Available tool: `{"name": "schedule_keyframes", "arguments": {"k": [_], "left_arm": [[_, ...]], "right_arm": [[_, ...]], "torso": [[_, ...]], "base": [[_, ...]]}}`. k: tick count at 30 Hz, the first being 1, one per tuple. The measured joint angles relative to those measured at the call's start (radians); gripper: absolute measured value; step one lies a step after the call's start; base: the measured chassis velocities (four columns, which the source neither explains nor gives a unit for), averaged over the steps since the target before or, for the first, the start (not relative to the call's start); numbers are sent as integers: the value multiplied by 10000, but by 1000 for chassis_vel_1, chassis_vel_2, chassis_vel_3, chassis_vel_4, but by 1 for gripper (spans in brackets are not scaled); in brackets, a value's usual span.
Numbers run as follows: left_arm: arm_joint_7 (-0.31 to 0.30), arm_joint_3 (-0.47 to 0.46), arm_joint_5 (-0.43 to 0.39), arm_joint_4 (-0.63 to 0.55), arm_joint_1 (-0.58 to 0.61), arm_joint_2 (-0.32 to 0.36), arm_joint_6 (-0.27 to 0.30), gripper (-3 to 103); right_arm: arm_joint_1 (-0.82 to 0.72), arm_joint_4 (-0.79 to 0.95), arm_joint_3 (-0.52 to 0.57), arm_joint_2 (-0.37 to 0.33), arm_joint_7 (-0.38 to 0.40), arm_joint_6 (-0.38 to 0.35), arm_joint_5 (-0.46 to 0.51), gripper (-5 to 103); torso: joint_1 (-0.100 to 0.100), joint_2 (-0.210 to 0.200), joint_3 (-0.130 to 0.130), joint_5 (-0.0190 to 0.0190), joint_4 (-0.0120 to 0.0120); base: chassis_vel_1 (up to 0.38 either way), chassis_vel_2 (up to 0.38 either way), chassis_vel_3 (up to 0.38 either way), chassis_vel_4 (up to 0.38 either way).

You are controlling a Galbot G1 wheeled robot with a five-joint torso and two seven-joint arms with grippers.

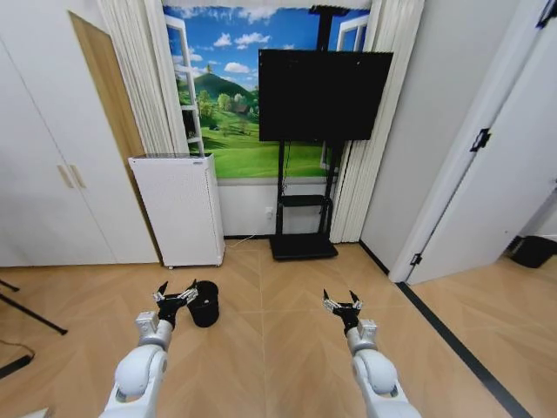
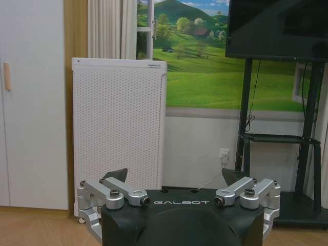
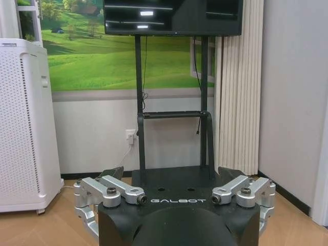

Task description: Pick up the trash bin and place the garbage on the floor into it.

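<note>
The trash bin (image 1: 205, 303), small, black and round, stands upright on the wooden floor in front of the white appliance. My left gripper (image 1: 177, 294) hovers open just to its left, close to the rim, with nothing between its fingers. In the left wrist view the left gripper (image 2: 175, 175) has its fingers spread wide and faces the appliance. My right gripper (image 1: 342, 303) hangs open over bare floor to the right of the bin, and in the right wrist view the right gripper (image 3: 171, 174) faces the TV stand. The garbage is out of view.
A white perforated appliance (image 1: 178, 209) stands against the wall behind the bin. A TV on a black stand (image 1: 303, 246) is at the centre back. White cupboards line the left. A dark basket (image 1: 531, 251) sits beyond the doorway at the right.
</note>
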Motion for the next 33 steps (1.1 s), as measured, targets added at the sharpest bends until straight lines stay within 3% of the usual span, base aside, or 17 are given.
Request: {"name": "schedule_keyframes", "arguments": {"k": [1, 4, 6, 7, 9, 14, 18, 25, 33], "left_arm": [[-1, 2, 0, 0, 1, -1, 1, 100], [0, 2, 1, 0, -1, 0, -1, 100], [0, 1, 0, 0, 0, -1, 0, 100], [-1, 1, 0, 1, 0, 0, -1, 100], [-1, 0, 0, 0, 1, 0, -1, 100], [-13, -10, 0, 0, 3, 0, -2, 100], [6, 9, -1, -2, 0, -2, -3, 100], [0, 1, 0, -1, -2, -1, -3, 100], [0, 2, -1, -2, 0, -1, -4, 100]], "right_arm": [[2, 1, 2, 0, 0, 1, 0, 100], [1, 0, 0, 0, 0, 0, 0, 100], [0, -1, 0, 0, 0, 0, 0, 100], [1, 2, 1, 0, 0, 1, 0, 100], [-2, -1, -4, 1, 0, -2, 0, 100], [-2, -1, -3, 1, -1, 0, 0, 100], [-2, -1, 16, -1, 1, -1, 0, 100], [5, 0, -2, 0, 1, 0, 0, 100], [2, 0, 2, 0, 0, 1, 0, 100]], "torso": [[2, 0, 1, -20, 4], [3, -4, 2, 9, 2], [1, -2, 1, 2, 1], [0, -2, 0, -20, 3], [0, -3, 0, 11, 0], [-5, 0, -4, -9, 6], [-1, -4, -1, -6, -16], [12, -11, 3, -3, 8], [0, -8, -1, -5, -1]], "base": [[327, -360, -343, 363], [342, -344, -352, 350], [356, -319, -314, 347], [298, -365, -314, 347], [294, -296, -323, 306], [232, -105, -235, 211], [-12, -60, -74, 42], [-58, 52, 91, -37], [2, 5, -11, -8]]}}
